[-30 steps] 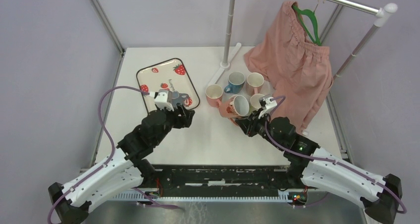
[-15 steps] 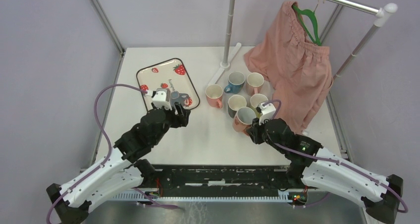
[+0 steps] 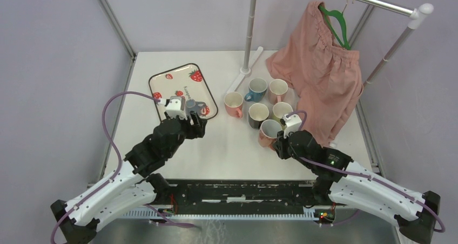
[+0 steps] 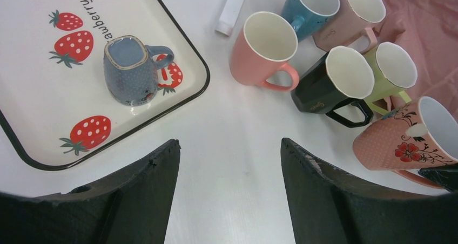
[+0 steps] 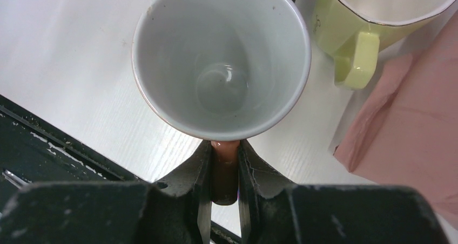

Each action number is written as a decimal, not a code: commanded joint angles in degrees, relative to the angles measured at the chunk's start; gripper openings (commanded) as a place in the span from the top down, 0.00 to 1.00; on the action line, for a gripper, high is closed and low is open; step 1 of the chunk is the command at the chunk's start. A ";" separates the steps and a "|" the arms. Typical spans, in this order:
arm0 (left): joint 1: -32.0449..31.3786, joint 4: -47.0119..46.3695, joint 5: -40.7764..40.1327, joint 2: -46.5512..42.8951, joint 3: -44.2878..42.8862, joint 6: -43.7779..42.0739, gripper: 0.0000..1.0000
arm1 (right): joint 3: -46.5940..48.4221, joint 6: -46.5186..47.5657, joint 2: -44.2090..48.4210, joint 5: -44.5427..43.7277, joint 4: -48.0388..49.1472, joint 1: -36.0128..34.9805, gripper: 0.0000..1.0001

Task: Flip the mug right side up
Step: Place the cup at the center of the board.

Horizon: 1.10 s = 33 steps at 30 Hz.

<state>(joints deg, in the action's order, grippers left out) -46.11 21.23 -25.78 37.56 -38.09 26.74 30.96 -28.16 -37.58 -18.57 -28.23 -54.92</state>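
A pink dotted mug with a flower print (image 3: 268,131) is held tilted above the table at the front of the mug group; it also shows in the left wrist view (image 4: 406,140) and from above in the right wrist view (image 5: 221,60), white inside. My right gripper (image 5: 224,157) is shut on its pink handle (image 5: 223,171), which shows between the two fingers. In the top view the right gripper (image 3: 280,144) sits just front right of the mug. My left gripper (image 4: 229,163) is open and empty above bare table, near the tray's front corner (image 3: 195,126).
A strawberry tray (image 3: 162,85) holds an upside-down blue-grey mug (image 4: 128,68). Upright mugs stand behind: pink (image 3: 233,102), blue (image 3: 256,88), beige (image 3: 277,89), black (image 3: 257,113), green (image 3: 281,110). A clothes rack pole (image 3: 249,33) and pink garment (image 3: 324,71) are at the back right.
The right gripper has turned the pink flowered mug more upright and moved it right and nearer. The left arm has shifted slightly left.
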 commanded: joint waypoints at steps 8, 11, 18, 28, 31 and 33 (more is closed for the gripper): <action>-0.08 -0.68 -1.40 2.14 -0.53 -0.55 0.25 | 0.33 -1.09 1.72 -5.47 -2.19 -0.26 1.00; -0.12 -1.25 -1.21 2.61 -0.28 -0.38 0.25 | -0.17 -1.58 1.57 -5.84 -2.52 -0.30 1.00; -0.12 -1.37 -0.72 3.48 -0.30 -0.29 0.25 | -2.79 -2.64 1.15 -9.07 -1.42 -0.32 1.00; -0.12 -1.37 -0.76 3.48 -0.15 -0.46 0.25 | -5.72 -2.18 0.25 -11.10 5.07 -0.32 1.00; -0.12 -1.37 -0.85 3.64 -0.04 -0.51 0.25 | -6.16 -1.59 -0.41 -11.10 6.71 -0.21 1.00; -0.12 -1.36 -0.85 3.75 0.02 -0.55 0.25 | -6.48 -1.26 -1.06 -11.19 7.53 -0.27 1.00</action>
<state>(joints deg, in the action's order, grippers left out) -46.11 21.26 -25.89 41.17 -38.09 26.76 24.10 -29.85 -38.24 -26.11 -28.18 -55.00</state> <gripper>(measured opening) 0.748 0.238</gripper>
